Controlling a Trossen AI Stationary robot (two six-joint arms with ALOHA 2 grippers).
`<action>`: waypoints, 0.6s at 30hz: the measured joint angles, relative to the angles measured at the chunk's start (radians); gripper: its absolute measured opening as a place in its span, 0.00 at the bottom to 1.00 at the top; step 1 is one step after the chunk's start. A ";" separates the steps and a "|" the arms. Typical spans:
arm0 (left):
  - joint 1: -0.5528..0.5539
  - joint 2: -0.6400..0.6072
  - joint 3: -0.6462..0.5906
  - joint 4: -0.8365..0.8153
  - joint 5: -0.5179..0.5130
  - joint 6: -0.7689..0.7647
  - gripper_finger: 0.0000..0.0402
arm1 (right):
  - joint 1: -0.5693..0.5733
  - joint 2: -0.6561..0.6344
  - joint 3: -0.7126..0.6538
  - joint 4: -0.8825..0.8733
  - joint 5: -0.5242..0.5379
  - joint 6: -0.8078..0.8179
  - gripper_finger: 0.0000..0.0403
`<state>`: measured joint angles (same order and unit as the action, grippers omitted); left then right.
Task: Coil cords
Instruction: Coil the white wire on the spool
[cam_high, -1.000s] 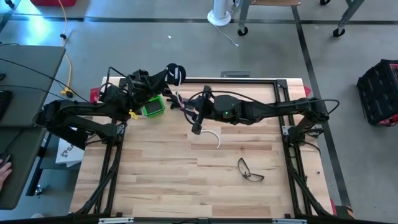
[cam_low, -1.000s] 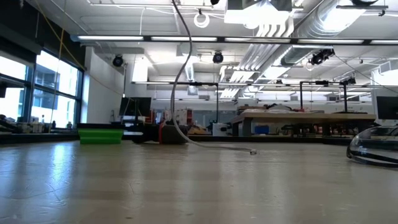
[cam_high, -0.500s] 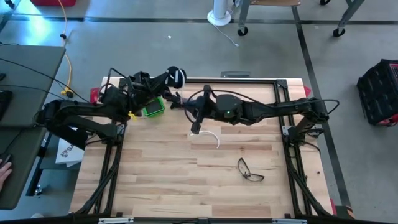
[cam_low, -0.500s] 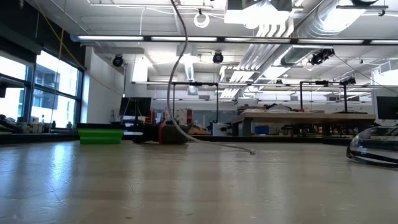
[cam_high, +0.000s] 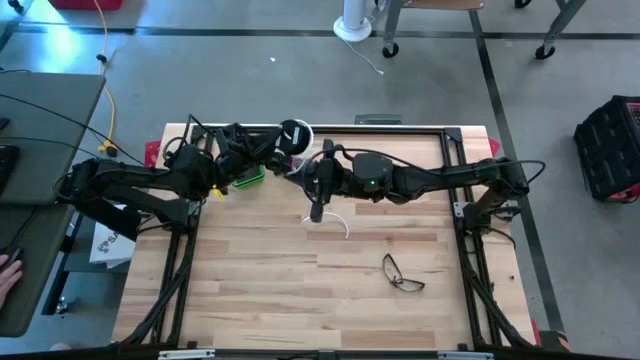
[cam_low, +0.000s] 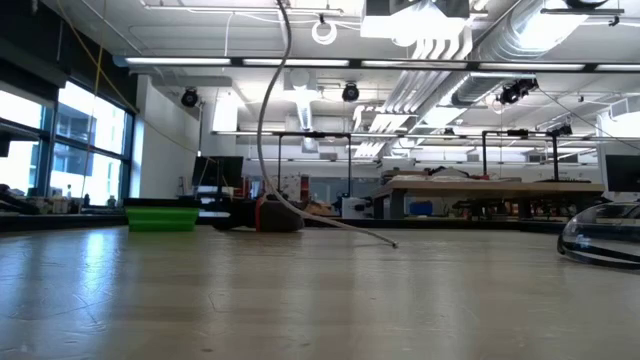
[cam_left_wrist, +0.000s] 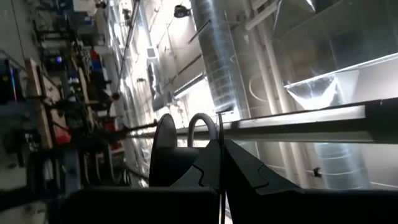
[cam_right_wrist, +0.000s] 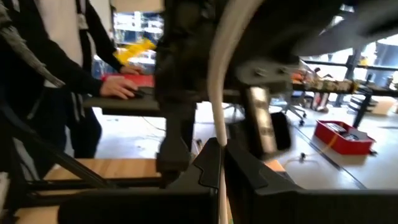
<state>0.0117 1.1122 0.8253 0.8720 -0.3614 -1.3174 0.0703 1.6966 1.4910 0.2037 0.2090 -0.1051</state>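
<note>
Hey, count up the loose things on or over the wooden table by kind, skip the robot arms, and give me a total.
White cord: 1
Black reel: 1
Green container: 1
Pair of glasses: 1
Dark object with a red band: 1
Total: 5

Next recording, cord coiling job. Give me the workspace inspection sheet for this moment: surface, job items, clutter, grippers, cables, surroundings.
Surface: wooden table, light planks, dark frame rails.
Job's things: white cord hangs down to the tabletop, free end curled on the wood; black reel lifted near the far edge.
Clutter: eyeglasses lying toward the near right; green container under the left arm; dark object with a red band beside it.
Grippers: left gripper shut, at the reel; right gripper shut on the white cord.
Cables: yellow cable on the floor, left.
Surroundings: person standing at the desk left of the table; black crate on the floor, right.
</note>
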 joint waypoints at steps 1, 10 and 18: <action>0.005 0.000 0.000 0.004 0.001 0.002 0.00 | 0.005 0.000 0.000 0.003 0.000 0.000 0.00; 0.041 0.000 0.000 0.050 -0.003 0.002 0.00 | 0.013 0.029 0.000 -0.052 -0.001 0.064 0.00; 0.051 0.000 0.000 0.052 -0.016 0.049 0.00 | 0.029 0.032 0.000 -0.042 -0.011 0.142 0.04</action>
<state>0.0631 1.1126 0.8257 0.9237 -0.3776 -1.2684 0.0989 1.7290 1.4914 0.1620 0.1983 0.0372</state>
